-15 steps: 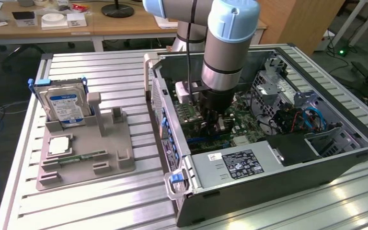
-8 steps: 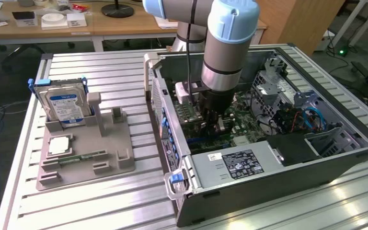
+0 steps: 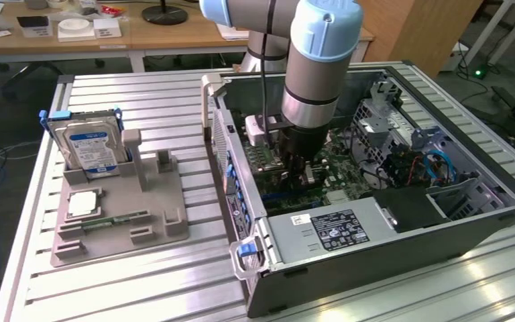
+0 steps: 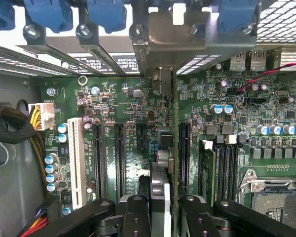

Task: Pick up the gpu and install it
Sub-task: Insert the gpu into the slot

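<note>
One arm: its gripper (image 3: pixel 295 176) reaches down inside the open computer case (image 3: pixel 472 221), over the motherboard (image 3: pixel 351 178).
Grip: fingers (image 4: pixel 136 213) clamped on the gpu (image 4: pixel 164 163), seen edge-on in the wrist view.
Gpu place: upright over the motherboard, between the black expansion slots (image 4: pixel 119 158); whether it is seated cannot be told.
Writing: the hard drive (image 3: pixel 92 149), on the grey holder (image 3: pixel 119 221) at the exterior view's left, has a blue label, text too small to read; power supply (image 3: pixel 334 231) sticker likewise illegible.
Hidden: the arm covers the gripper's far side.
</note>
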{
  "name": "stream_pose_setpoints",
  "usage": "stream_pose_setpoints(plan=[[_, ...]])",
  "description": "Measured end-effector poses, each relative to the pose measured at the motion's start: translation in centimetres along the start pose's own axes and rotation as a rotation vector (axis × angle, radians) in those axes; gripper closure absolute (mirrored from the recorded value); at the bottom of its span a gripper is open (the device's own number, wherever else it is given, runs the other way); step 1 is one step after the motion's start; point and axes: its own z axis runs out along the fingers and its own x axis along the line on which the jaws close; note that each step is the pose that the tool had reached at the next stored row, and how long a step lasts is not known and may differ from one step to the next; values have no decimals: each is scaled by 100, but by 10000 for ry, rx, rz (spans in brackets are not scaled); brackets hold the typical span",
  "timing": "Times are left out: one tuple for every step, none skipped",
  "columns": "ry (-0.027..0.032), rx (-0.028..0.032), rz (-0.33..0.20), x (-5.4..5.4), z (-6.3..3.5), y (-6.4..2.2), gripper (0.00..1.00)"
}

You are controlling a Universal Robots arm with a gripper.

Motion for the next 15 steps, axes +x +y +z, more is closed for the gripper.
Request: stream_pose_setpoints(plan=[[0, 0, -1, 0, 1, 1, 72], [-2, 3, -1, 0, 2, 5, 72], [-5, 4, 0, 0, 4, 14, 72], [-5, 4, 1, 0, 6, 19, 72], [-3, 2, -2, 0, 5, 19, 72], [0, 1, -2, 1, 4, 20, 72], [0, 0, -3, 1, 4, 20, 72], [0, 0, -1, 1, 4, 21, 72], [0, 0, 0, 1, 4, 21, 72], [0, 0, 0, 1, 4, 21, 72], [1, 0, 0, 1, 4, 21, 72], [0, 0, 0, 1, 8, 22, 72], [0, 0, 0, 1, 11, 22, 72], [2, -1, 0, 1, 12, 22, 72], [0, -1, 0, 1, 16, 22, 72]])
